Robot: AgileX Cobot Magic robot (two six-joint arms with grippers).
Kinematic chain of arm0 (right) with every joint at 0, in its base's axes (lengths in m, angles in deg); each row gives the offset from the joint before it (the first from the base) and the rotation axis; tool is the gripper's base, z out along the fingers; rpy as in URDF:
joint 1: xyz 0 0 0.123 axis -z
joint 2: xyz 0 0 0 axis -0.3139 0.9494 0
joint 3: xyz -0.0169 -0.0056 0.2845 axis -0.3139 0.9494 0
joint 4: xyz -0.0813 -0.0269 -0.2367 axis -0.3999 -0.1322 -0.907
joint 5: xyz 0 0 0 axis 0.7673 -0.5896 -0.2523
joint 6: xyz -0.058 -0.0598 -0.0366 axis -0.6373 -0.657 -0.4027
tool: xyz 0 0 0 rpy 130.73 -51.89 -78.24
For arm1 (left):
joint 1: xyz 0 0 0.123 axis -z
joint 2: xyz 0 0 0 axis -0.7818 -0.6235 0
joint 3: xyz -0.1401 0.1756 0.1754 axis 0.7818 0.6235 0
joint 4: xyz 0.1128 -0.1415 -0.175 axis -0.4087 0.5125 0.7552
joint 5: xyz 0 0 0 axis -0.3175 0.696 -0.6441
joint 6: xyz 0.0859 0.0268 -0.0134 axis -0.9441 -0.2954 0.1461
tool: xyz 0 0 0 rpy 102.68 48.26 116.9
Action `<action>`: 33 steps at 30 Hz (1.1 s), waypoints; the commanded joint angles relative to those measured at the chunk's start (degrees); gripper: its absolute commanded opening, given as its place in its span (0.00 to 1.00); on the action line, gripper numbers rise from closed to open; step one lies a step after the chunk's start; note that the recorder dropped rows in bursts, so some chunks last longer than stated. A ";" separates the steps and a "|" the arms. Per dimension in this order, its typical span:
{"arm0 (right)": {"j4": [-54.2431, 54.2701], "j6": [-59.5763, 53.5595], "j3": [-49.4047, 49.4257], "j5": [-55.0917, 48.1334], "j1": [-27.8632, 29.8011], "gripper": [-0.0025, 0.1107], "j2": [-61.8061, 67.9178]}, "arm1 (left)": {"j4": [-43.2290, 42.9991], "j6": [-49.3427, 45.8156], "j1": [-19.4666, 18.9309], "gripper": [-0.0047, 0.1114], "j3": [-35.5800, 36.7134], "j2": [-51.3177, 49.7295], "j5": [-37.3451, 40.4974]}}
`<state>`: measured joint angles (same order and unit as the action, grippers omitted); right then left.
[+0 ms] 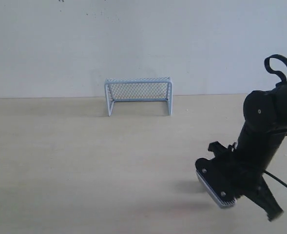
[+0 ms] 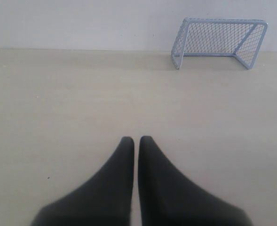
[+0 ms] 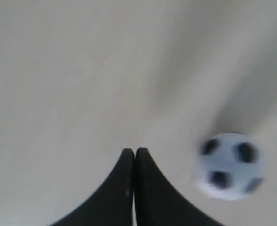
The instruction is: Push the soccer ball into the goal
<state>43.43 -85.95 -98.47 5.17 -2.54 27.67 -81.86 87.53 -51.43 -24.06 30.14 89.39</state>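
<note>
The goal (image 1: 138, 81), a pale tubular frame with dark mesh, stands at the back of the table against the wall, its mouth facing forward; the left wrist view also shows the goal (image 2: 223, 20) far ahead. The soccer ball (image 3: 230, 165), white with black patches and blurred, shows only in the right wrist view. It lies on the table just beside my right gripper (image 3: 134, 151), apart from its shut fingertips. In the exterior view the right arm hides the ball, and the right gripper (image 1: 275, 213) is low at the front right. My left gripper (image 2: 136, 139) is shut and empty over bare table.
The pale wooden table (image 1: 85, 161) stretches from the front edge to a plain white wall (image 1: 133, 39). The right arm's wrist camera housing (image 1: 216, 190) hangs close over the table surface. The left arm is out of the exterior view.
</note>
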 commanded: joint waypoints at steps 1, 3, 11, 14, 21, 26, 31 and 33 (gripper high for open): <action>11.76 4.95 -9.76 40.29 -3.00 0.02 2.06 | -0.05 0.01 0.00 0.08 0.22 0.06 -0.19; 20.16 9.80 -11.90 48.67 -3.58 0.02 0.55 | -0.05 0.01 0.00 0.08 0.22 0.06 -0.19; 19.80 3.25 -6.92 37.83 -3.58 0.02 -9.38 | -0.05 0.01 0.00 0.08 0.22 0.06 -0.19; 19.80 3.25 -4.25 33.73 -3.58 0.02 -13.26 | -0.05 0.01 0.00 0.08 0.22 0.06 -0.19; 19.65 7.29 0.10 17.44 -3.58 0.02 -20.99 | -0.05 0.01 0.00 0.08 0.22 0.06 -0.19; 15.13 11.75 0.10 -2.48 -3.58 0.02 -21.25 | -0.05 0.01 0.00 0.08 0.22 0.06 -0.19; 11.90 21.75 0.10 -21.26 -3.58 0.02 -21.25 | -0.05 0.01 0.00 0.08 0.22 0.06 -0.19; 12.86 24.66 0.10 -24.86 -3.58 0.02 -21.25 | -0.05 0.01 0.00 0.08 0.22 0.06 -0.19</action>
<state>55.69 -65.76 -98.31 -13.46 -6.20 6.96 -81.86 87.53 -51.43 -24.06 30.14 89.39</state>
